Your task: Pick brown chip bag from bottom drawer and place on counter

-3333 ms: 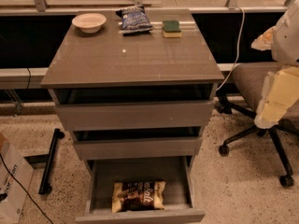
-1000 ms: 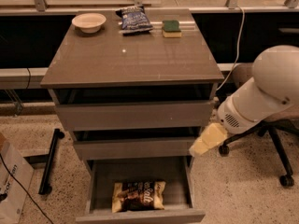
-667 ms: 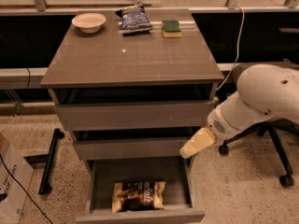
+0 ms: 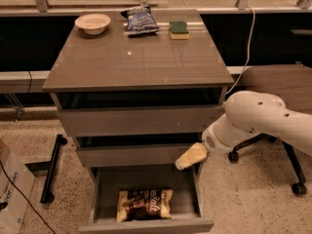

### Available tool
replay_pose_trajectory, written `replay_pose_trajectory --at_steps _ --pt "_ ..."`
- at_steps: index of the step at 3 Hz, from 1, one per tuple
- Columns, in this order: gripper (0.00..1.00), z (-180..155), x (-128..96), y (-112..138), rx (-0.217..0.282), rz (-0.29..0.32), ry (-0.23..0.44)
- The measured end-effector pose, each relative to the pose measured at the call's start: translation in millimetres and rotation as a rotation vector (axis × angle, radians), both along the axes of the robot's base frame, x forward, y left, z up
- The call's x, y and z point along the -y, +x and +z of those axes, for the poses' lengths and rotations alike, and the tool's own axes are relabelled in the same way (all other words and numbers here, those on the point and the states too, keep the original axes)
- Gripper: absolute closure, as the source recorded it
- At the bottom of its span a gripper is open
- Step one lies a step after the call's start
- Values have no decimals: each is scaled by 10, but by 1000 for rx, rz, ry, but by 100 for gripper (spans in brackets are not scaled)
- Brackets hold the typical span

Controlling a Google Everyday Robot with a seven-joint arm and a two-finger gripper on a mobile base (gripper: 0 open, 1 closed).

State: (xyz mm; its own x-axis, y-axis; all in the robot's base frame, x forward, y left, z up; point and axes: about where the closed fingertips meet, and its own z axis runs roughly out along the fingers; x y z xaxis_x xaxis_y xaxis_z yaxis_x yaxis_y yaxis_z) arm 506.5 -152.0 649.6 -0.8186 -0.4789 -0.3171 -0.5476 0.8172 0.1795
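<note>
The brown chip bag (image 4: 145, 204) lies flat in the open bottom drawer (image 4: 190, 199), near its front. The counter (image 4: 136, 57) is the glossy grey-brown top of the cabinet. My gripper (image 4: 190, 157) is at the end of the white arm coming in from the right. It hangs just above the drawer's right rear corner, in front of the middle drawer, up and to the right of the bag. It holds nothing.
On the counter's far edge stand a white bowl (image 4: 92, 23), a blue chip bag (image 4: 140, 20) and a green-yellow sponge (image 4: 179, 29). An office chair (image 4: 278, 130) stands right of the cabinet. A cardboard box (image 4: 12, 194) and a black bar (image 4: 51, 169) lie on the floor at left.
The arm has swung in from the right and down-left, bringing the gripper from beside the cabinet to just above the open bottom drawer's right rear corner.
</note>
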Motion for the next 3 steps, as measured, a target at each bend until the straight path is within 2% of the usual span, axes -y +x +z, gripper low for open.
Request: replay_pose_trajectory --at_steps 1,3 --pt "0 -435 -65 11 -76 -29 28" --pt "0 -1363 -102 42 -245 -112 135"
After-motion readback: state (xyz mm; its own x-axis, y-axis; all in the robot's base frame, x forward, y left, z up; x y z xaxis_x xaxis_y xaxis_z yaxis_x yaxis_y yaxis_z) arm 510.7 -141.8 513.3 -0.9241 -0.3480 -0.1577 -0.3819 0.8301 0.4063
